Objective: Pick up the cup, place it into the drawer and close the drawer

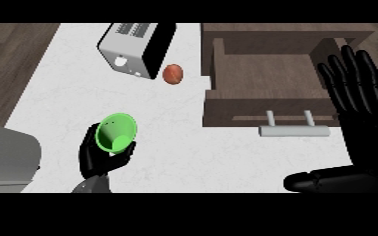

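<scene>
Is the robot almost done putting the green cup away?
Not yet, about a third done. The left hand already holds the green cup, roughly upright, above the counter. The drawer stands open with nothing showing inside. The right hand rests open beside it. Still left: putting the cup in and shutting the drawer.

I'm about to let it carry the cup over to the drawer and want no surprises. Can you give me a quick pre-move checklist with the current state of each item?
1. Green cup held in the left hand: ok, fingers curl round it.
2. Drawer open: ok, interior visible.
3. Drawer interior free of things: ok, nothing seen inside.
4. Path from cup to drawer: ok, bare counter; the toaster and the brown round object sit farther back.
5. Right hand out of the way: not ok, it is open beside the drawer's right edge.
6. Cup lifted off the counter: cannot tell.
</scene>
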You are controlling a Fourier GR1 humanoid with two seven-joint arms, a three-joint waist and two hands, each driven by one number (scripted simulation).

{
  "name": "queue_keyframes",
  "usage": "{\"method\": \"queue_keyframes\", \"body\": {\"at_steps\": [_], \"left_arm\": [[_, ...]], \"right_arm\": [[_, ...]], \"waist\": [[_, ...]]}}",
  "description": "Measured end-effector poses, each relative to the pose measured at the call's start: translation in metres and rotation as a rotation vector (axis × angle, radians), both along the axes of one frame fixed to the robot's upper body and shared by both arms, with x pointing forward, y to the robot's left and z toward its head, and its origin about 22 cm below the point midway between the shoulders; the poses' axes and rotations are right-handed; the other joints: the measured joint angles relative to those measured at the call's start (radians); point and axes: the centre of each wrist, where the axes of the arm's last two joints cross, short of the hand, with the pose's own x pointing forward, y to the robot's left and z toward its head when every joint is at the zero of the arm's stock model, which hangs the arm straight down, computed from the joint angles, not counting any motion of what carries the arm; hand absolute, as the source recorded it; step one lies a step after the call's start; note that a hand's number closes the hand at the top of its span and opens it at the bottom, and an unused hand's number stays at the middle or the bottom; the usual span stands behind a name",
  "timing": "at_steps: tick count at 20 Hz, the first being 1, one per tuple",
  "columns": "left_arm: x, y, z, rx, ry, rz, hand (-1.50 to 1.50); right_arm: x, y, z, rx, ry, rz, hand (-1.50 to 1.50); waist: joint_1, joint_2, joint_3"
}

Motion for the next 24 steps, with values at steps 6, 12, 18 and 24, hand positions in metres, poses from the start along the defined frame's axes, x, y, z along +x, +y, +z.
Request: {"method": "queue_keyframes", "body": {"at_steps": [6,12,18,24], "left_arm": [[0.008,-0.004,0.007,0.055,-0.054,0.035,1.50],[0.016,0.018,0.015,0.092,-0.068,-0.073,1.50],[0.036,0.025,0.042,0.085,-0.165,-0.187,1.50],[0.052,0.006,0.081,0.109,-0.237,-0.326,1.50]], "right_arm": [[-0.002,0.003,0.002,0.008,-0.001,-0.003,-1.50],[-0.002,0.003,-0.003,0.002,0.000,0.004,-1.50],[-0.002,-0.001,-0.004,0.002,0.001,-0.002,-1.50],[-0.003,-0.005,-0.005,0.004,0.004,-0.008,-1.50]], "waist": [[0.001,0.000,0.000],[-0.001,0.000,0.000],[0.003,-0.002,0.000],[0.006,-0.003,0.001]]}}
